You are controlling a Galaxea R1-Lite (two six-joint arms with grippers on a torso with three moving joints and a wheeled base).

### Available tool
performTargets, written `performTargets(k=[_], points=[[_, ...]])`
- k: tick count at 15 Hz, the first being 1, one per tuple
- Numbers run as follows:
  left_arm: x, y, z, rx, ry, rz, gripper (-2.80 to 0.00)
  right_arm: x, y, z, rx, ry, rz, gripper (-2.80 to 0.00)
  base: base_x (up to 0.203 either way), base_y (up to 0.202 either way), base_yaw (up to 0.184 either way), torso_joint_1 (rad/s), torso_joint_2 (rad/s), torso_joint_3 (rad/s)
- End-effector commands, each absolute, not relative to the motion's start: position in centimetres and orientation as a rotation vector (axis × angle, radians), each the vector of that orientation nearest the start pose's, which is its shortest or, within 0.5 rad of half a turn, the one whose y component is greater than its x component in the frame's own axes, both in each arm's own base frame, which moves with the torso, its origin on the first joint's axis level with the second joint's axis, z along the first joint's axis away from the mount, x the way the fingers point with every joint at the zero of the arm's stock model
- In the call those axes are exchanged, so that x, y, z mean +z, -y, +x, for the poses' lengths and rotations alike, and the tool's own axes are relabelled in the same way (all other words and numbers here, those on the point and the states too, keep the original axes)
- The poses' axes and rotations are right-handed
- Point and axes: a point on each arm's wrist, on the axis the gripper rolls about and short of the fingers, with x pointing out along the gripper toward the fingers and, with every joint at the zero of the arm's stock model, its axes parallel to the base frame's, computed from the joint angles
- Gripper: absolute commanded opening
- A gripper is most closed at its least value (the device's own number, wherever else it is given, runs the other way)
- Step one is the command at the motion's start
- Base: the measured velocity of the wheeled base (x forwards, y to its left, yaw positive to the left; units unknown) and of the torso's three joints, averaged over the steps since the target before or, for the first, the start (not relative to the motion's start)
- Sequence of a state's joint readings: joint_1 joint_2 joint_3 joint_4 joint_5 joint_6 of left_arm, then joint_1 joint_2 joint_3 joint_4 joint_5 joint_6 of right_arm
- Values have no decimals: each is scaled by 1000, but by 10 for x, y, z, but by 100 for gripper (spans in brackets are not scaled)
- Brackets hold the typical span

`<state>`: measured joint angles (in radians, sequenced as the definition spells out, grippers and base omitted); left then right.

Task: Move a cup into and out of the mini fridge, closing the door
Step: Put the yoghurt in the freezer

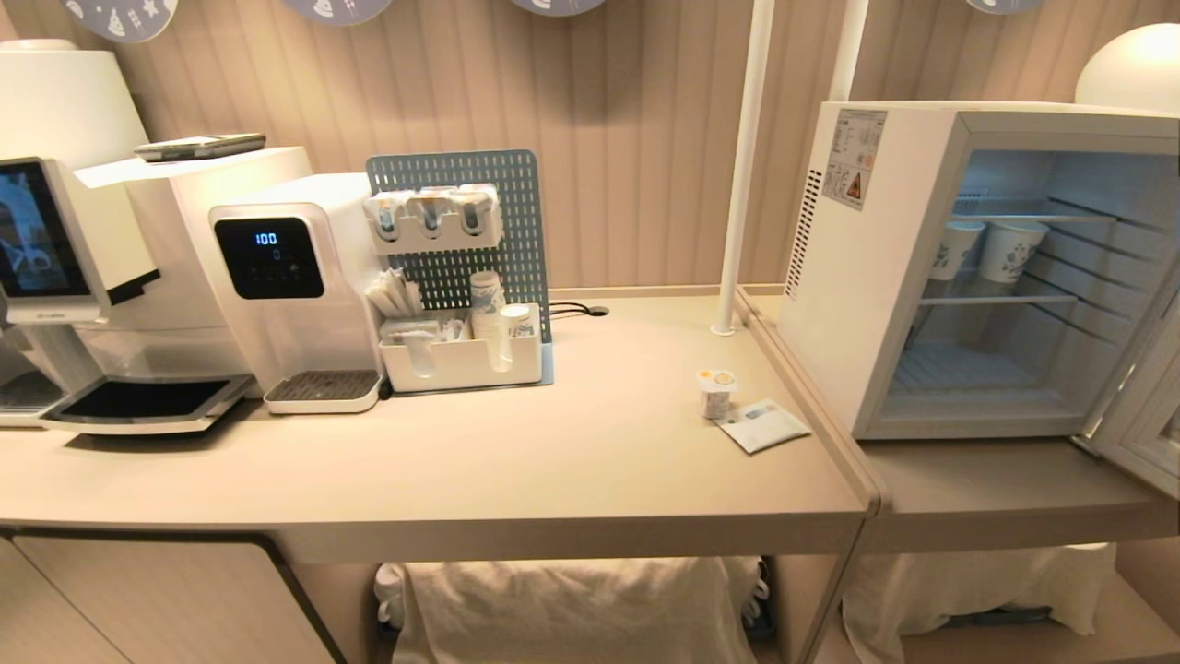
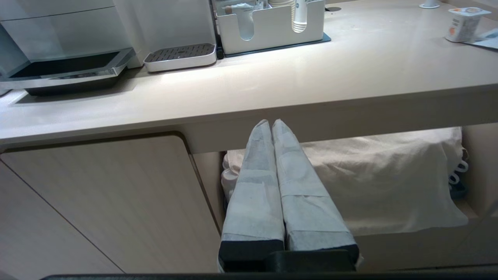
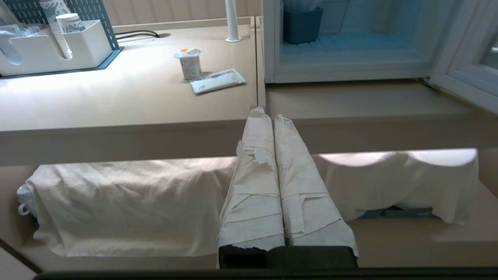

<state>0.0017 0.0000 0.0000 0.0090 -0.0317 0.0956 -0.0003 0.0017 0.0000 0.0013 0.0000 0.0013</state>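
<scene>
The small white cup [image 1: 716, 393] [image 3: 190, 63] [image 2: 463, 24] with orange marks on its lid stands on the beige counter, left of the mini fridge [image 1: 857, 277]. The fridge stands wide open, and its door [image 1: 1143, 406] [image 3: 467, 74] is swung out at the far right. Both arms hang parked below the counter's front edge, outside the head view. My left gripper [image 2: 271, 122] is shut and empty, facing the counter edge. Over to the right, my right gripper [image 3: 268, 114] is also shut and empty, below the seam between the two counters.
A flat white packet [image 1: 763, 425] lies beside the cup. Two paper cups [image 1: 986, 249] stand on the fridge's wire shelf. A water dispenser [image 1: 286, 277], a coffee machine [image 1: 74, 277] and a white caddy with cups [image 1: 461, 355] fill the counter's left. A white pole [image 1: 742, 166] rises near the fridge. Cloth-covered bundles [image 1: 572, 609] lie under the counter.
</scene>
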Motion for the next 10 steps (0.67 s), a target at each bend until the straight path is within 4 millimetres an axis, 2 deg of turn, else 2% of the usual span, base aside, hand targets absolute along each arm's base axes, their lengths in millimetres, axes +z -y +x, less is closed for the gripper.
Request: performTargets(k=[1,7,9,10], points=[[75,1,-23,-31,-6,95,-280,75,0,-23,0,-5,2,-280,195,0,1,-1,1,2],[74,1,-23,-33,-8,89,-280,75,0,-23,0,-5,3,-280,177,0,3,3,5,2],[74,1,-23,-31,-8,87,-280,77,0,-23,-5,7,6,-280,0,0,0,0,0,0],[75,1,-23,-31,-6,86,-280,87,0,-26,-17,39,8,-280,0,0,0,0,0,0]])
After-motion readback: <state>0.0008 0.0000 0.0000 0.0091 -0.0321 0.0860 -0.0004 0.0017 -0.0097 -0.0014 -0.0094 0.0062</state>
